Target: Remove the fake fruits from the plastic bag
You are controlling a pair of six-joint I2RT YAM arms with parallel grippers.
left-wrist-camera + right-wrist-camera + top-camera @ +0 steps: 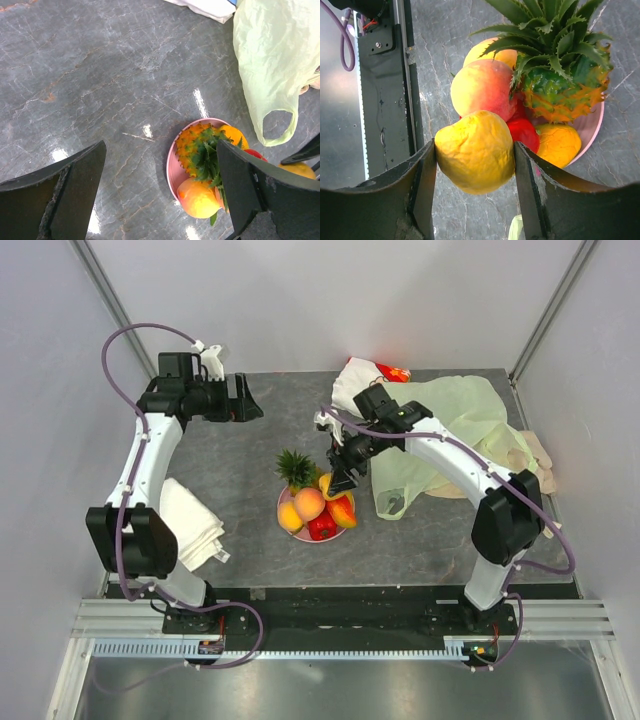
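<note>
The right gripper (pixel 475 148) is clamped on a yellow mango (pixel 474 162), one finger pressed to each side of it. The mango hangs over the right rim of a pink plate (pixel 173 172), above the other fake fruits. It does not rest on the plate but hangs above it.

On the plate stand a pineapple (pixel 295 469) with its green crown, a peach (pixel 309 503), an orange (pixel 289 517), a red pepper-like piece (pixel 321 529) and a further yellow piece (pixel 326 484) just beside the gripper. The plate lies near the middle of the tabletop (pixel 230 470), somewhat toward its near edge.

The left gripper (pixel 161 146) is spread wide with nothing between its fingers. It is held above the far left part of the tabletop, well apart from the plate.

The plastic bag (pixel 455 425) lies slack over the far right part of the tabletop, and one handle loop reaches toward the plate. The right arm crosses above it.

A white-and-red pouch (pixel 378 370) lies at the far edge, partly under the bag. A beige cloth (pixel 538 462) lies at the right edge, and a folded white towel (pixel 190 522) lies at the left edge toward the near corner.
</note>
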